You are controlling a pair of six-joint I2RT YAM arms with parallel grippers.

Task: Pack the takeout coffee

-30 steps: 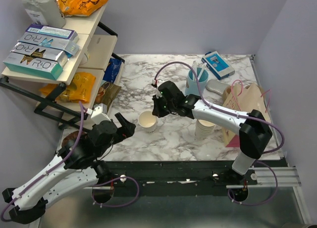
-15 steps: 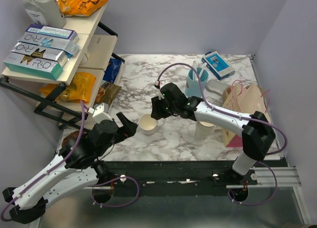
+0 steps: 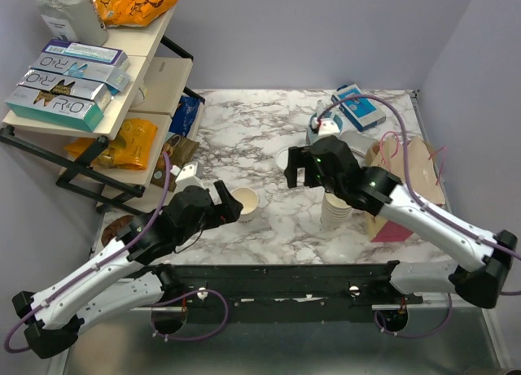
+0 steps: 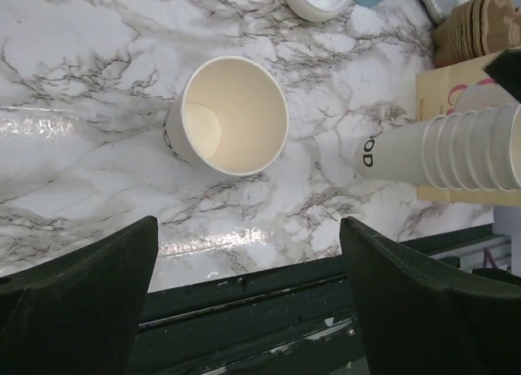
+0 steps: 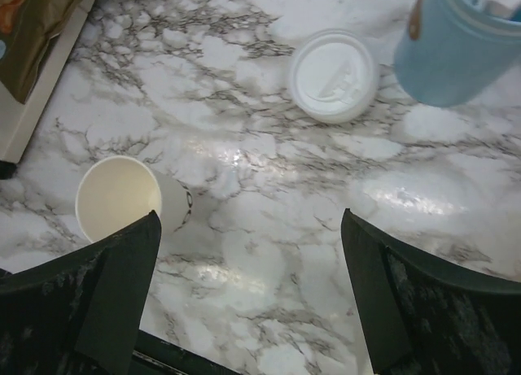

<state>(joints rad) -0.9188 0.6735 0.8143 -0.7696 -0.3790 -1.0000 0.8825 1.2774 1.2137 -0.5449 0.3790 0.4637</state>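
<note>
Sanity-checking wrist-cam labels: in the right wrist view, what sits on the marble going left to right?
lidless paper cup → white plastic lid → light-blue mug

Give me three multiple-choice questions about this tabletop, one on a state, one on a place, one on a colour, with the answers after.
1. The single paper cup is: A lidded; B open-topped; C crushed.
2. The white lid lies: A on the marble table beside the mug; B on the cup; C off the table.
3. The mug is: A red; B black; C light blue.

Answers: 1 B, its empty inside shows from above. 2 A, the lid rests flat on the marble next to the mug's base. 3 C, its wall is plainly light blue.
</note>
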